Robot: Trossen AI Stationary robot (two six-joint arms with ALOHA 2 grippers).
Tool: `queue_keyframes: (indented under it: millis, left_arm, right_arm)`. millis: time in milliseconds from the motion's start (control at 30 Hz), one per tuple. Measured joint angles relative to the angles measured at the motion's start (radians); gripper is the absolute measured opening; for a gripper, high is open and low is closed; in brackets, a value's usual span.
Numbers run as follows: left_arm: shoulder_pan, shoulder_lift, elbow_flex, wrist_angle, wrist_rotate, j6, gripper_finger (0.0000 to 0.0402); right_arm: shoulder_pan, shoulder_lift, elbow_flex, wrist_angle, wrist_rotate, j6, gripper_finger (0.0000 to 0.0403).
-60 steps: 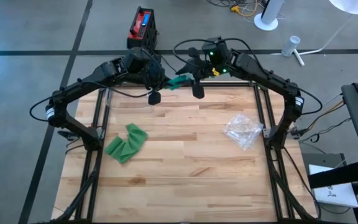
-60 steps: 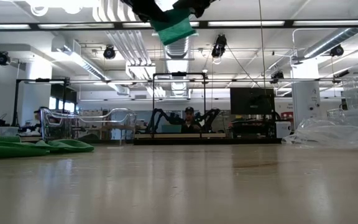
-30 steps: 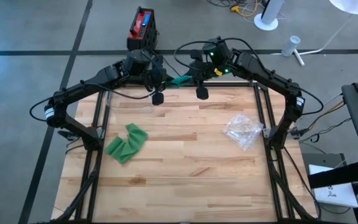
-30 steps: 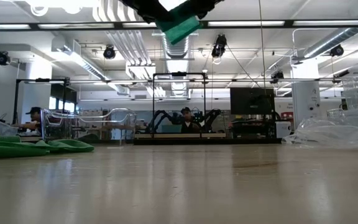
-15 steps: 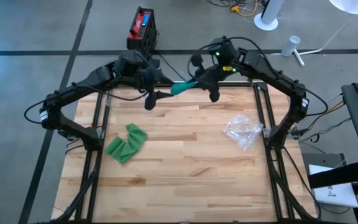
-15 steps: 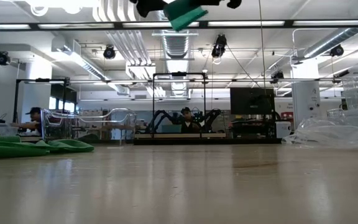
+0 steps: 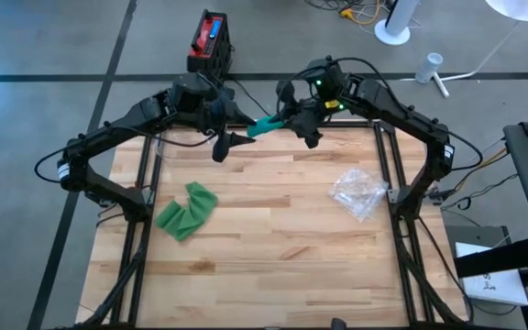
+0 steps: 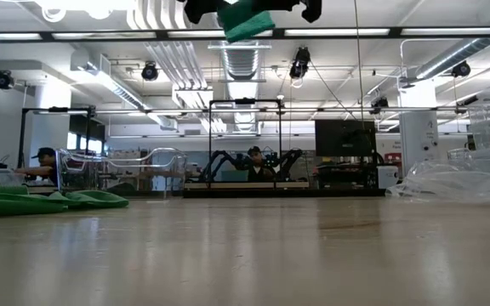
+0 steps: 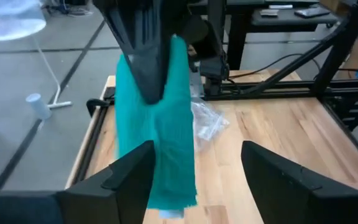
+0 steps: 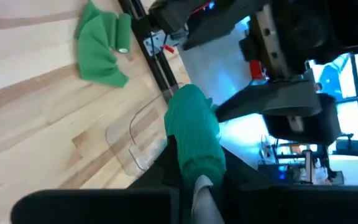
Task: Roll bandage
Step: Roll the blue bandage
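Observation:
A teal bandage point(image 7: 264, 126) is held up in the air over the table's far edge, between my two grippers. My right gripper point(image 7: 282, 119) is shut on it. My left gripper point(image 9: 194, 180) stands open just left of it. In the left wrist view the bandage's lower end point(image 9: 166, 180) hangs between the spread fingers, and whether it brushes one I cannot tell. In the low view the bandage point(image 8: 247, 19) shows at the very top. A second, crumpled green bandage point(image 7: 186, 209) lies flat on the table's left part. My right gripper pinches the teal bandage's upper end point(image 9: 160, 93) between its two fingers point(image 9: 143, 62). The fingers come at it from above, slanting toward the table's left. The bunched strip point(image 10: 194, 134) reaches out past the fingertips and hangs lifted clear of the table.
A crumpled clear plastic bag point(image 7: 357, 192) lies at the table's right. A clear plastic piece point(image 7: 159, 147) sits near the far left corner. A black and red case point(image 7: 211, 38) stands on the floor beyond the table. People sit in the room behind.
My left gripper has opened and let go of the teal bandage, and has moved only a little. My right gripper has turned with the bandage, which stays lifted and now stands out from it toward the left gripper.

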Motion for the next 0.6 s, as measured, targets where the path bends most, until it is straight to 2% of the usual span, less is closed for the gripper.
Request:
queue_keyframes:
  millis: [233,400,600]
  left_arm:
    - [0.001,-0.023,0.0,0.035,-0.084,0.062,0.0229]
    - [0.005,-0.022,-0.002,0.045,-0.086,0.105,0.0229]
    - [0.04,-0.032,-0.027,0.017,-0.064,0.22,0.0229]
  right_arm:
    - [0.013,0.0,-0.002,0.001,0.027,-0.076,0.0027]
    - [0.049,0.0,-0.002,-0.001,0.026,-0.179,0.0027]
    - [0.106,-0.015,0.002,-0.001,0.04,-0.173,0.0027]
